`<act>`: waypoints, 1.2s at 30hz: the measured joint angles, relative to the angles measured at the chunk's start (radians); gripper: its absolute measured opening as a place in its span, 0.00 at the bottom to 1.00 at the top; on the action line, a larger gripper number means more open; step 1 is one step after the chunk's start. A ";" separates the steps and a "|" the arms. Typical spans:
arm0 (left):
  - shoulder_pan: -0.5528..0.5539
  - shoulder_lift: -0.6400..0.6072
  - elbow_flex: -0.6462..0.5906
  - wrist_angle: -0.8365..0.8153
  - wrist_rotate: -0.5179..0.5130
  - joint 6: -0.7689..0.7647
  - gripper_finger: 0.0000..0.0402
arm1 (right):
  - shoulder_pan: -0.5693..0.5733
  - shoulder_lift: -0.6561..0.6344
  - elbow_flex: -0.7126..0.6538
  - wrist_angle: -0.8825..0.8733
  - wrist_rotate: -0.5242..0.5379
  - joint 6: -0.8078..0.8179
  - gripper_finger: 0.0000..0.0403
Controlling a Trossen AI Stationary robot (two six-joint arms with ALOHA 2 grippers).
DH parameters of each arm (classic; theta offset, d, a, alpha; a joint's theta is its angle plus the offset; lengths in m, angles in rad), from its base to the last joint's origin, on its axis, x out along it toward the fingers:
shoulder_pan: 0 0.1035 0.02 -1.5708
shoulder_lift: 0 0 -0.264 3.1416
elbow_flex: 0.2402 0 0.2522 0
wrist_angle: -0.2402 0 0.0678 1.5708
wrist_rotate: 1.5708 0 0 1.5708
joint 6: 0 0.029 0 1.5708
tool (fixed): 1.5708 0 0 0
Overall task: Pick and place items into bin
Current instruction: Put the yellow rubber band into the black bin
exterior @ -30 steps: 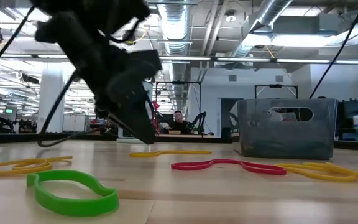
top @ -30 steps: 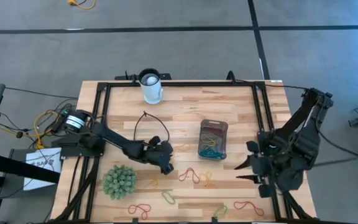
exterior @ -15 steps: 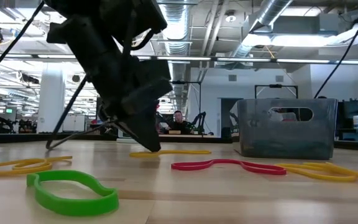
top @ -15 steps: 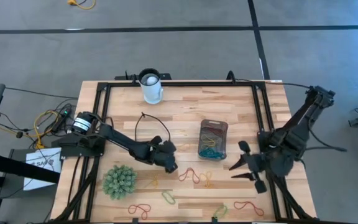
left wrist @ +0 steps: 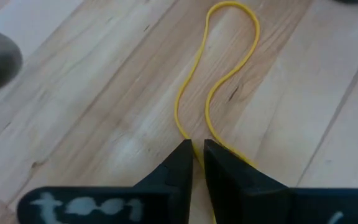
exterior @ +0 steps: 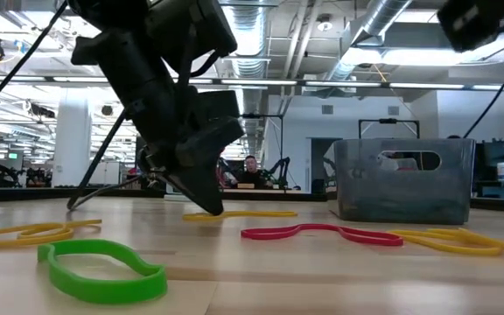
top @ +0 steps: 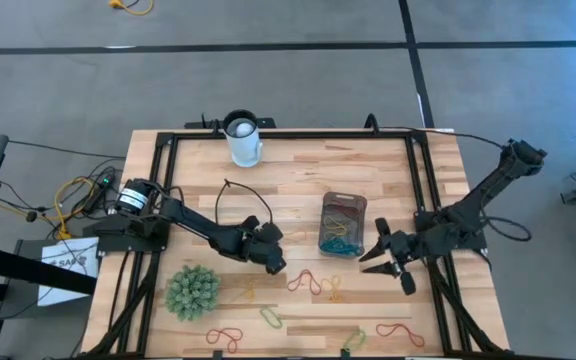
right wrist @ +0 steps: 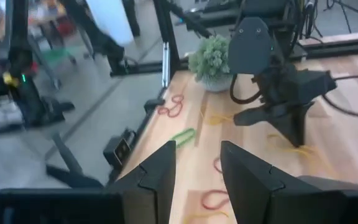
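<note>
My left gripper stands tip-down on the table, left of the coloured loops and left of the bin. Its fingers are closed to a narrow slit on a yellow loop. My right gripper hovers open just right of the bin and touches nothing; its wrist view looks across the table at the left arm. The clear grey bin holds several loops. A red loop, a yellow loop and a green loop lie flat on the wood. My left gripper comes down from above, slanting, onto one end of the yellow loop. One strand runs into the slit between the fingertips and the other passes under the outer side of one finger. The loop lies flat on the table.
A green spiky ball sits near the table's near left corner and a white cup at the far edge. More loops lie along the near edge: red, green, red. A black frame borders the table.
My left gripper has moved down and a little toward the table's right, its tip reaching the wood at the yellow loop. My right arm has stretched out from the right edge, carrying its open gripper toward the bin.
</note>
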 joint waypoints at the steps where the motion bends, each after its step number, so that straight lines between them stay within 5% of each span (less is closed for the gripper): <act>1: 0.000 0.000 0.000 -0.007 -0.001 0.000 0.05 | 0.000 0.020 -0.024 0.052 0.000 0.022 0.30; 9: -0.001 -0.003 -0.025 0.024 -0.018 0.020 0.00 | 0.023 0.307 -0.068 0.186 0.038 0.252 0.30; 21: -0.052 0.001 -0.007 0.121 -0.077 0.102 0.00 | 0.096 0.693 0.081 0.189 0.109 0.359 0.30; 36: -0.081 -0.002 0.123 -0.072 -0.167 0.188 0.00 | 0.093 0.882 0.137 0.205 0.108 0.403 0.30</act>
